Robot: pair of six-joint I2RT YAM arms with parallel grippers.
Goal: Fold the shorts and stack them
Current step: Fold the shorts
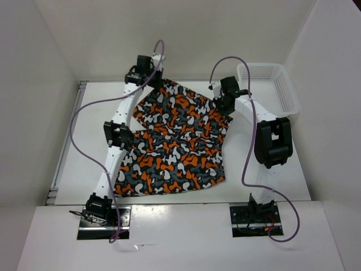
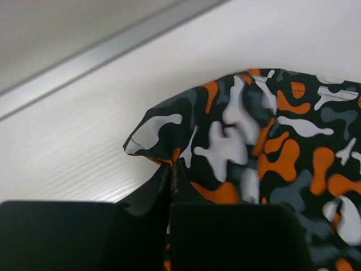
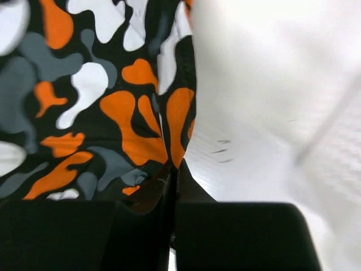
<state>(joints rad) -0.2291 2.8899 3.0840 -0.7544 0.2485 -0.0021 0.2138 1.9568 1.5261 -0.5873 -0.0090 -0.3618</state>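
The shorts, printed in orange, black, white and grey-teal blotches, lie spread on the white table between the arms. My left gripper is shut on the far left corner of the shorts, with fabric pinched between its fingertips. My right gripper is shut on the far right edge of the shorts, with the edge pinched between its fingertips. Both pinched corners sit near the table's far side.
A white plastic mesh basket stands at the far right of the table, just beyond the right arm. White walls enclose the table on three sides. A metal rail runs along the left edge.
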